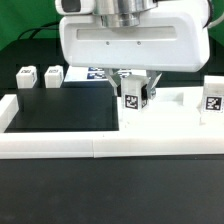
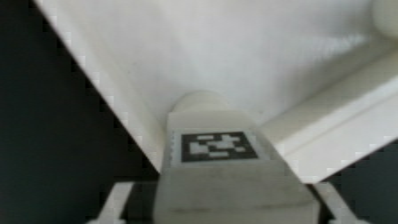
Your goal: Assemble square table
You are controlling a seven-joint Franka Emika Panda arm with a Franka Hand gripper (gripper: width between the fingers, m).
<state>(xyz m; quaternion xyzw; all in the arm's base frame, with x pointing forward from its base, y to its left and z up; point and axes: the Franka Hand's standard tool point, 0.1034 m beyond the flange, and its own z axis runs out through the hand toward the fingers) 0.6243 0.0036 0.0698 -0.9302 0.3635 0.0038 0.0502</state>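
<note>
One leg block (image 1: 133, 98) stands between my jaws, which are drawn narrow around it with a finger on each side. In the wrist view the same leg block (image 2: 217, 146) rises out from between them, its black-and-white tag facing the camera. I judge this a firm hold, though the contact faces themselves are hidden.

The block stands upright in the near-left part of the white slab (image 1: 175, 112), which lies flat on the exterior view's right. I cannot tell how far the block's lower end has gone into the slab. A second leg block (image 1: 213, 97) stands upright at the slab's far right, well apart from the jaws.

Two more leg blocks (image 1: 25, 77) (image 1: 52, 75) sit side by side on the exterior view's left, beyond the bare black desk (image 1: 60, 108). The marker board (image 1: 95, 72) shows only partly behind the arm. The long white border rail (image 1: 100, 148) runs along the front of the scene.

My arm points straight down, with the broad white wrist housing filling the upper middle of the exterior view; the rest of the arm is out of frame.

As I read it, the step in hand is fitting this leg to the slab. The next move calls for turning the block in place to screw it into the slab, keeping it vertical. A tilt could let the block slip or jam.
</note>
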